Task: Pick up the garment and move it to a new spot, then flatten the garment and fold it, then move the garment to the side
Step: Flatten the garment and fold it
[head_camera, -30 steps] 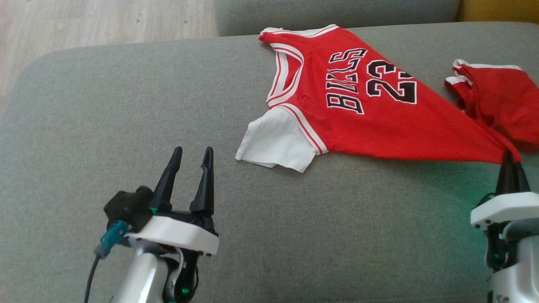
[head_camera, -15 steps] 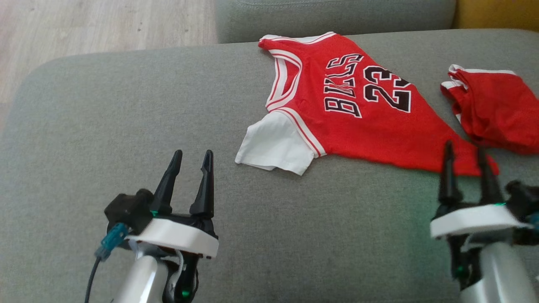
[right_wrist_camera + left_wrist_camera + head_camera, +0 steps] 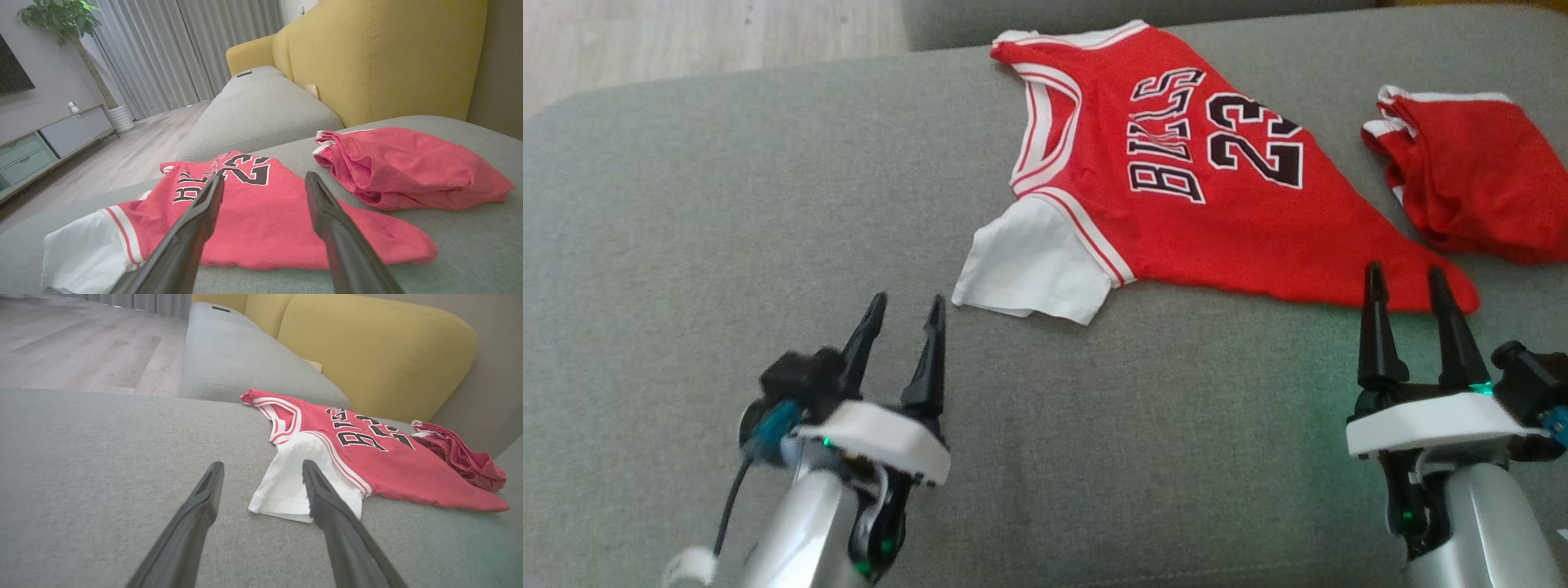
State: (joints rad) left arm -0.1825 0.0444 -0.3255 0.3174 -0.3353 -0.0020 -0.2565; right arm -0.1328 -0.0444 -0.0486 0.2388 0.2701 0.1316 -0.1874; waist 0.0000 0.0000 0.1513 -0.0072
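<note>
The garment (image 3: 1176,220), a red jersey with white sleeves and black "23" lettering, lies loosely on the grey cushion (image 3: 727,204), pulled to a point at its right end. It also shows in the left wrist view (image 3: 367,465) and the right wrist view (image 3: 253,216). My right gripper (image 3: 1406,282) stands open just short of that pointed red corner, nothing between its fingers. My left gripper (image 3: 907,306) is open too, a little to the left of the white sleeve (image 3: 1029,265), not touching it.
A smaller red garment with white trim (image 3: 1470,180) lies bunched to the right of the jersey, close to its pointed corner. Behind are a second grey cushion (image 3: 229,359), a yellow backrest (image 3: 367,347) and wooden floor (image 3: 686,33).
The right gripper, shut on the jersey's right corner a second ago, has opened and let it go; the corner now lies on the cushion. The left gripper came down a little, and the camera shifted.
</note>
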